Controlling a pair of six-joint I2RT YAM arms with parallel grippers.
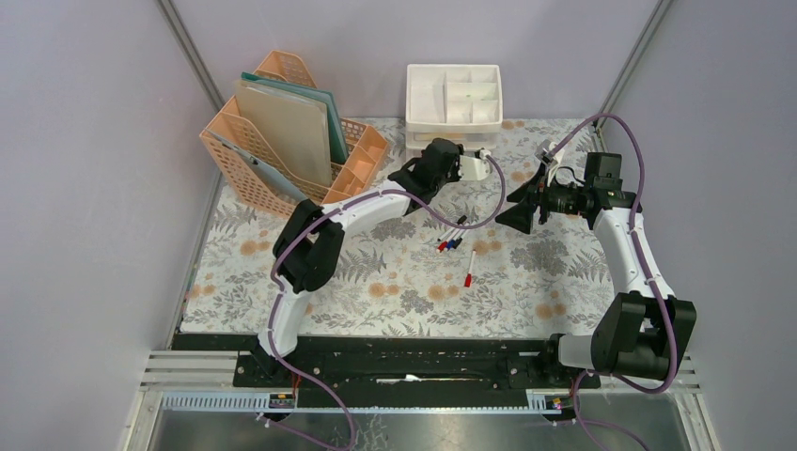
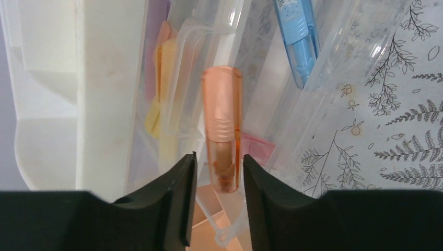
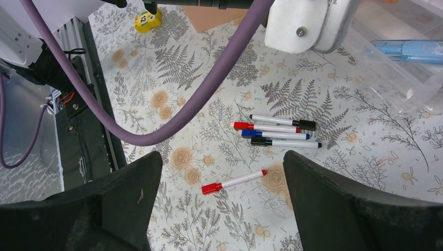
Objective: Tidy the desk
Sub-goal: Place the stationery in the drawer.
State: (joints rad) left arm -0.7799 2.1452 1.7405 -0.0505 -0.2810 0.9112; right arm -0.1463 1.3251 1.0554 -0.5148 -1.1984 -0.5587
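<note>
Desk (image 1: 282,301), fern/flower cloth, flat, black rail near edge

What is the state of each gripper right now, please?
Left gripper: jaws opening, letting go of an orange translucent tube.
Right gripper: wide open, holding nothing.

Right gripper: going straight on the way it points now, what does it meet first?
Probably the left arm, ahead of the right gripper; depth is unclear.
</note>
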